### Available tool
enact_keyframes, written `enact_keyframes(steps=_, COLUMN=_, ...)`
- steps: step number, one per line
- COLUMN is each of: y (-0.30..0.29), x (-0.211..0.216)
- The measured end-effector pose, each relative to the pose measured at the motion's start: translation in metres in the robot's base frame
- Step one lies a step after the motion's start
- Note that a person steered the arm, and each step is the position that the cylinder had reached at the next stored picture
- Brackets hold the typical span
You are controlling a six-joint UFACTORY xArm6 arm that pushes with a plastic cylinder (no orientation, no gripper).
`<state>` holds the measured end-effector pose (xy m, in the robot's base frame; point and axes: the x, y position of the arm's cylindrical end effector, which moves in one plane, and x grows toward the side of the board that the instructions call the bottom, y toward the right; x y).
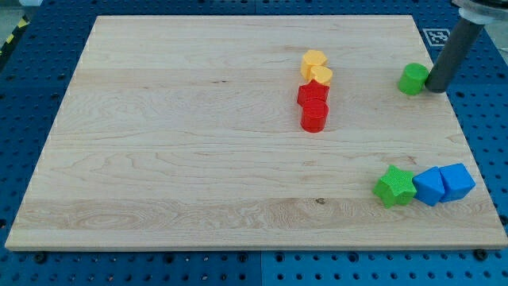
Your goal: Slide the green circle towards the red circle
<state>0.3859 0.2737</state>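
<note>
Jaws are absent on this arm: it ends in a plain dark rod, so nothing is clenched, released or grasped, and my tip (pixel 437 89) does the work by pushing alone.

Taking the red circle (pixel 313 117) as the landmark and going from the view's left to the view's right: the wooden counter (pixel 175 143) lies bare to the left of it. The red circle sits a little right of the counter's middle, at the bottom of a short stacked column. Touching it just above is another red block (pixel 313 94) whose shape I cannot make out for sure, and above that two yellow blocks (pixel 316 67), the lower heart-shaped and the upper a hexagon, pressed together. Well to the right of the red circle and lower down is a green star (pixel 394 187), with two blue blocks (pixel 443 184) touching one another just beside it, further right still. To the right of the red circle and slightly above it, near the counter's right edge, stands the green circle (pixel 412 79). My tip is against that green circle's right side, touching or all but touching.

As I judge it, the task has barely begun: the tip is set on the correct far side, yet the green circle remains well apart from the red one. What is left is the whole push leftward and slightly downward.
</note>
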Motion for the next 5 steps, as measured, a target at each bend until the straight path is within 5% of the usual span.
enact_keyframes(steps=3, y=-0.005, x=-0.057)
enact_keyframes(steps=5, y=-0.044, x=-0.048)
